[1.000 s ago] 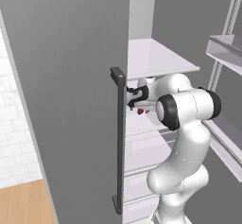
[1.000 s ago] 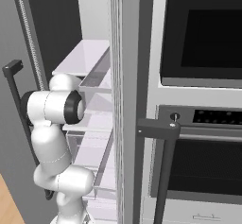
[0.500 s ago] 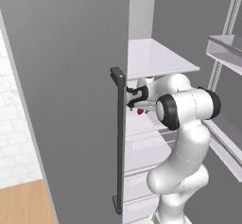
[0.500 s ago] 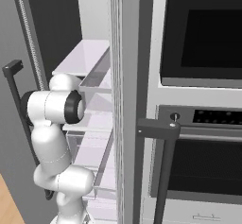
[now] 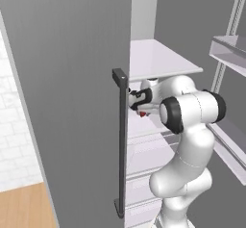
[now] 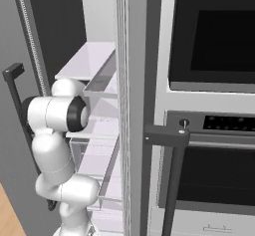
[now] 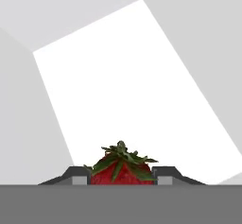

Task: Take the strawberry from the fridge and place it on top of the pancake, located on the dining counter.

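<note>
In the left base view, a strip of pale wooden floor [image 5: 21, 205] and white tiled wall [image 5: 12, 126] sit at the far left, beside the broad matte grey door of the fridge [image 5: 72, 78], which stands open and carries a long dark bar handle [image 5: 121, 145]. Right of the handle, the smooth white arm reaches in under a flat white shelf [image 5: 158, 58], and its gripper [image 5: 137, 107] sits just behind the door edge with a small red speck, the strawberry [image 5: 142, 113], at its tip. In the hand view the strawberry [image 7: 122, 168] is a rounded red fruit with a ragged green leafy crown, pinched between the two dark fingers [image 7: 78, 175], one pressed to each side, above a bright white shelf surface. In the right base view the rounded white arm stands before the glassy shelves and clear drawers [image 6: 94, 155], then the edge of the second fridge door [image 6: 132, 105] with a thick dark handle, and at the right a dark glossy wall oven [image 6: 214, 46].
</note>
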You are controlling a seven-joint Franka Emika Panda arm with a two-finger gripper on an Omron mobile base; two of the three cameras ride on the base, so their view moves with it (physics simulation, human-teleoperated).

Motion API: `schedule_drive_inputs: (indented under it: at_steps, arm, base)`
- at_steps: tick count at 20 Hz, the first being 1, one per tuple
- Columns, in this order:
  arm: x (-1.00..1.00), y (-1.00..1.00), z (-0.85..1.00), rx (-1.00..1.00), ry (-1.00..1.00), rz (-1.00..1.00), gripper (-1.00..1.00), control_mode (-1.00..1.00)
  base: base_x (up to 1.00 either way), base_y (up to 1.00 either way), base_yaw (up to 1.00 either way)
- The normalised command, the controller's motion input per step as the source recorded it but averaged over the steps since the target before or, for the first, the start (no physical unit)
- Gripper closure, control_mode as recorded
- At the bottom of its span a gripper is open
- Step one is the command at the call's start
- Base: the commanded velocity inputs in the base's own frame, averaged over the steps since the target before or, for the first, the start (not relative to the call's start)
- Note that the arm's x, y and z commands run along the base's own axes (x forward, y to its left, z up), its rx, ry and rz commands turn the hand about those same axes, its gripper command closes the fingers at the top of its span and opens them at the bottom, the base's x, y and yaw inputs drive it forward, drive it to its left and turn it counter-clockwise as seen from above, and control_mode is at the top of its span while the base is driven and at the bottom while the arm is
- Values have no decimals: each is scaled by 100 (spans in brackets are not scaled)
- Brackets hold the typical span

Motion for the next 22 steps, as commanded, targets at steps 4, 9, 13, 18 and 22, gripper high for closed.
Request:
schedule_drive_inputs:
  at_steps: [4, 9, 13, 18, 22]
  arm:
    - [-35, 0, -12, 0, 0, 0, 100, -100]
    - [-40, 0, -1, 0, 0, 0, 100, -100]
    - [-66, -1, 0, 0, -1, 0, 100, -100]
    - [-69, 1, 7, 0, -1, 0, 100, -100]
    - [-45, 0, 44, 0, 3, 0, 100, -100]
  base:
    - [0, 0, 0]
    - [0, 0, 0]
    - [0, 0, 0]
    - [0, 0, 0]
    - [0, 0, 0]
